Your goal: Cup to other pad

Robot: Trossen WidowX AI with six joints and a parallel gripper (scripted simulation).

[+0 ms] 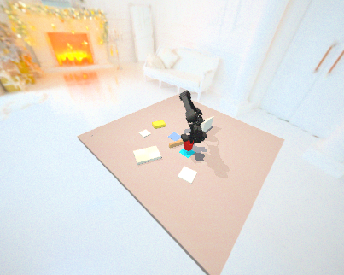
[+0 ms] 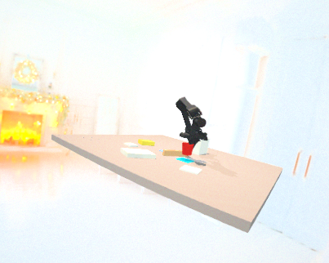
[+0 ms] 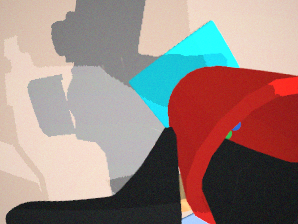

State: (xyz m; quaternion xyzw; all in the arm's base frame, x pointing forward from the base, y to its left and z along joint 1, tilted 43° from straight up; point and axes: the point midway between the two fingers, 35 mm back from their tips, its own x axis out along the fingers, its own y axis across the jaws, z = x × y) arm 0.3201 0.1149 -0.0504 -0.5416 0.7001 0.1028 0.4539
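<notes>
Tan table point(image 1: 228, 201) under me, bright room beyond. My gripper point(image 3: 177, 132) pinches red cup point(image 3: 220, 119) at rim, cup lifted, hanging above near edge of cyan pad point(image 3: 176, 72). Marbles point(image 3: 233, 131) barely visible inside. Judgement: carry forward over pad centre, keep cup upright, lower slowly, release only once base rests flat.

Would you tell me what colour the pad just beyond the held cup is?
Bright cyan; the pad shows best in the wrist view, behind the red cup.
</notes>
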